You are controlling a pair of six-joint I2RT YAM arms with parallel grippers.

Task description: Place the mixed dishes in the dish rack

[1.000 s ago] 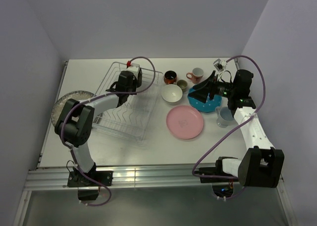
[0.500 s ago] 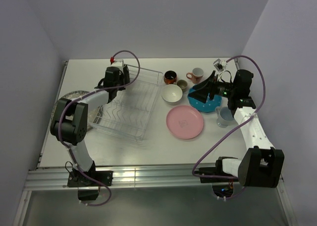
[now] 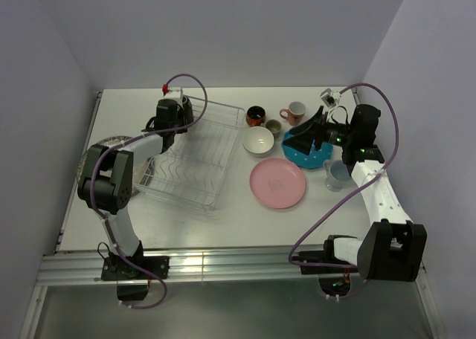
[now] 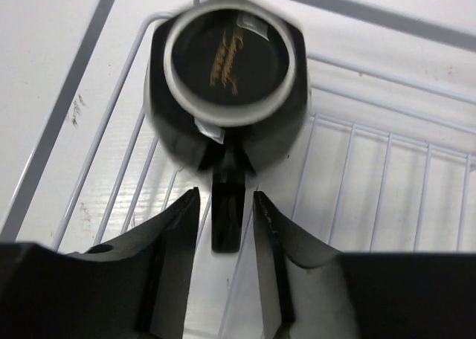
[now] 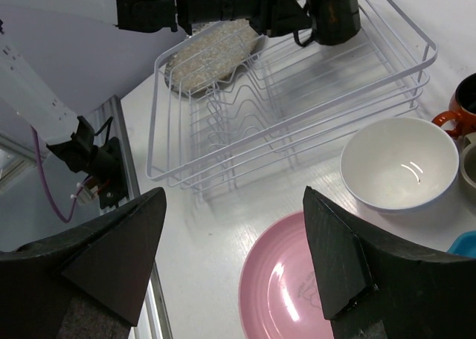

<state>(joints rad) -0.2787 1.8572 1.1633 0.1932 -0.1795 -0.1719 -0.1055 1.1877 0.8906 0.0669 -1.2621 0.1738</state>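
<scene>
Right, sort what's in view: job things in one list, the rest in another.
Job: dish rack, black mug, grey speckled plate, white bowl, pink plate, teal plate, dark-red mug, pink mug, grey-beige mug, pale blue mug.
Not the job: purple cable, table, front rail.

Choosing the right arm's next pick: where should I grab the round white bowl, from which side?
I'd pinch the rim of the round white bowl from above, jaws straddling the wall, on the edge facing the flat pink plate. It sits mouth up; the dark-red mug crowds its far edge.
</scene>
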